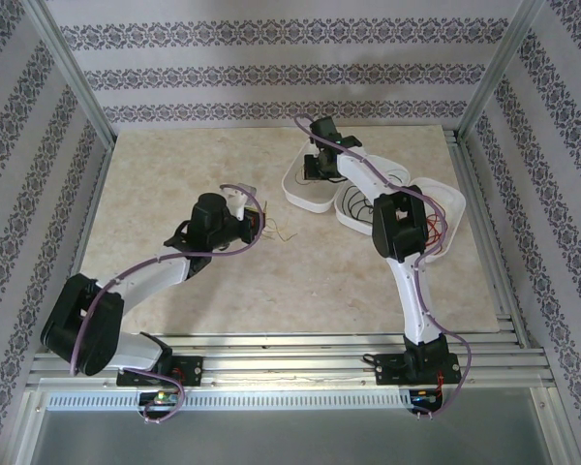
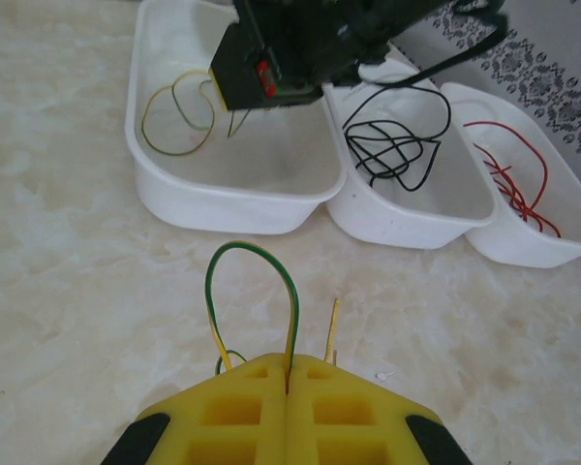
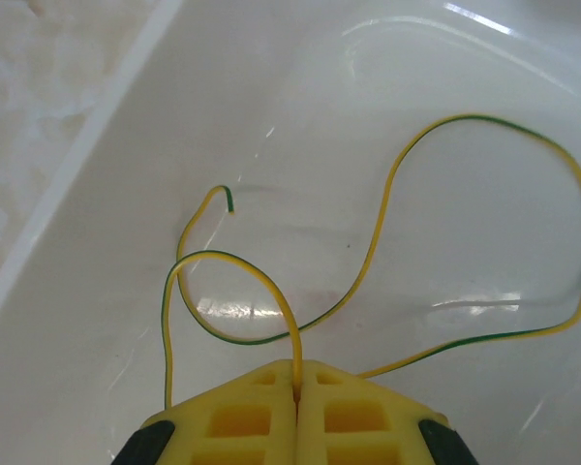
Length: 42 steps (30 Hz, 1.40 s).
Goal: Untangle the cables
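Closest in, the left gripper (image 2: 289, 376) has its yellow fingers (image 2: 232, 412) pressed together, pinching a short yellow-and-green wire loop (image 2: 257, 260). The loop arches up from the fingertips over the beige marbled tabletop (image 2: 68, 291), with loose ends poking out on either side. From above, that gripper (image 1: 256, 226) sits near the middle of the table, well apart from the trays.

Beyond it, 3 white plastic trays stand side by side, touching. The left tray (image 2: 223, 208) has a long yellow-and-green wire (image 2: 179, 111) in it, and the right gripper (image 2: 276, 53) hangs over it. In its own wrist view, the right gripper (image 3: 298, 376) is clamped tight on that wire (image 3: 387, 208), which sprawls in wide curves across the tray floor (image 3: 465, 97).

The middle tray (image 2: 397, 228) holds a black wire coil (image 2: 392, 145), and the right tray (image 2: 523, 247) holds a red wire coil (image 2: 513, 179).
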### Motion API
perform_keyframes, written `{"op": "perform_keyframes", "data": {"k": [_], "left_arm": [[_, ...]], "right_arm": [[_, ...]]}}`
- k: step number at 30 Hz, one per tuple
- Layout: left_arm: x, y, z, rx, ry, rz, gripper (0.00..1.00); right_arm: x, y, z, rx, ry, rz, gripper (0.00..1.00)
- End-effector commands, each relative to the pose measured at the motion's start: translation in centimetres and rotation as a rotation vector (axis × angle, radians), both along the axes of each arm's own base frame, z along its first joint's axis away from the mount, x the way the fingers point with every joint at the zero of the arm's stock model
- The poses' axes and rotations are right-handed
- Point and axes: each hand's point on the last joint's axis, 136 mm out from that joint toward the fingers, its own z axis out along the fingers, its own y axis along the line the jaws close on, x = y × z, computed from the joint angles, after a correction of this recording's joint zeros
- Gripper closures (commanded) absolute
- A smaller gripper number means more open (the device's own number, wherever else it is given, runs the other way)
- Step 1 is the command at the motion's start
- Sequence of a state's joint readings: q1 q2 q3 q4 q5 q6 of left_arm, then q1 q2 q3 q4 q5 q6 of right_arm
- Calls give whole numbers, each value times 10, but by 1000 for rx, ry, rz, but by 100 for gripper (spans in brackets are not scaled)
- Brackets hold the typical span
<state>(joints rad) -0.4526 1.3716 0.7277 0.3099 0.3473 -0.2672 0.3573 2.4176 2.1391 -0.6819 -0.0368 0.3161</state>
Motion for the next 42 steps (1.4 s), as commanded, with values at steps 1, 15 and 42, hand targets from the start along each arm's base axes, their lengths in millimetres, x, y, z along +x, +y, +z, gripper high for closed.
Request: {"op": "perform_keyframes", "data": {"k": [1,15,42], "left_arm": [[-5,-1,14,-12,-24,3,100],[-6,-2,28,-10,-80,-15,100],[142,-78,91,-107,-108,-38,100]], "right_arm": [[-3,3,-11,4,42,3,100],[-15,5,69,28,-85,84,55],[-191,-102,232,33,-512,-143,9]]}}
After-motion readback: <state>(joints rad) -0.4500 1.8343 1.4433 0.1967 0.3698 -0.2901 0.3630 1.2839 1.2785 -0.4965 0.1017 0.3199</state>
